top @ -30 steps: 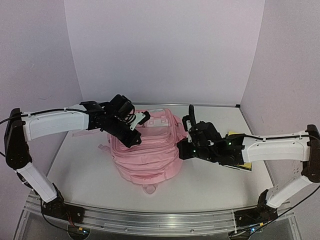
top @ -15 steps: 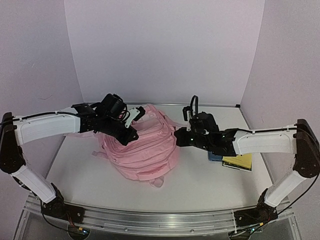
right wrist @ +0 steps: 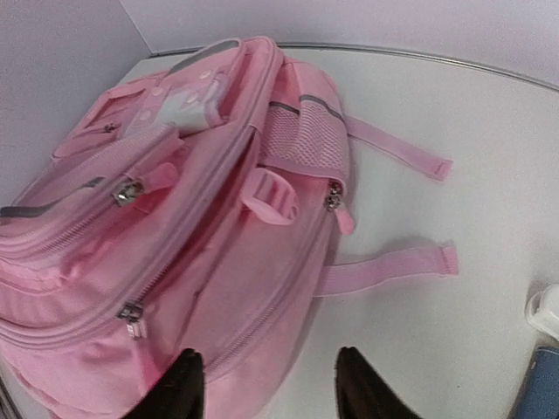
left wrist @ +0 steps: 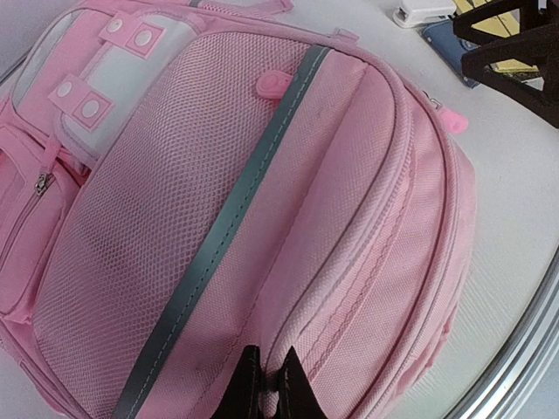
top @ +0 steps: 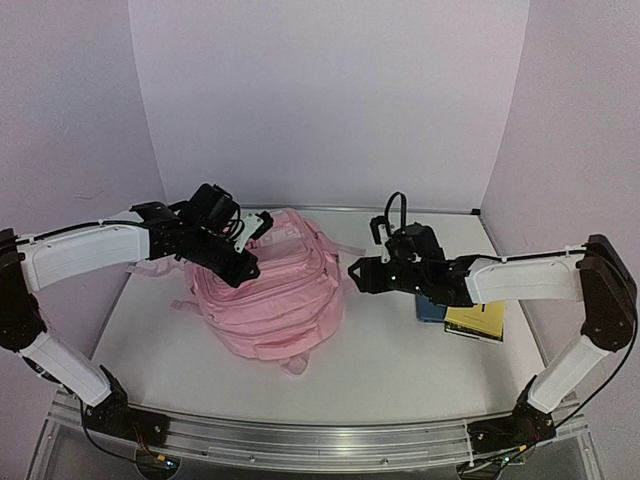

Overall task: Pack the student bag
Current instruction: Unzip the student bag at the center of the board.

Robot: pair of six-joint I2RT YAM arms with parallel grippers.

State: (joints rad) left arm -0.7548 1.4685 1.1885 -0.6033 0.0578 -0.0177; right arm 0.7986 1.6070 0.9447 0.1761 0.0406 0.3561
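Note:
The student bag [top: 270,295] is a large pink backpack lying on the white table, with its front pockets facing up. My left gripper [top: 240,266] sits at its upper left and is shut on a fold of pink fabric beside a zip seam [left wrist: 269,388]. My right gripper [top: 356,272] hovers just off the bag's right side. In the right wrist view its fingers [right wrist: 179,388] stand wide apart over the bag's edge [right wrist: 218,288] and bare table, and the right gripper [right wrist: 266,384] is open with nothing held. Two pink straps [right wrist: 384,266] trail onto the table.
A yellow notebook [top: 478,322] and a blue flat item [top: 430,310] lie right of the bag, under my right forearm. A small white object [left wrist: 422,10] sits beside them. Walls close the back and both sides. The metal rail [top: 300,440] runs along the near edge.
My right gripper has opened and let go of the bag. The left arm has pulled the bag leftward and back, and the bag now lies flatter.

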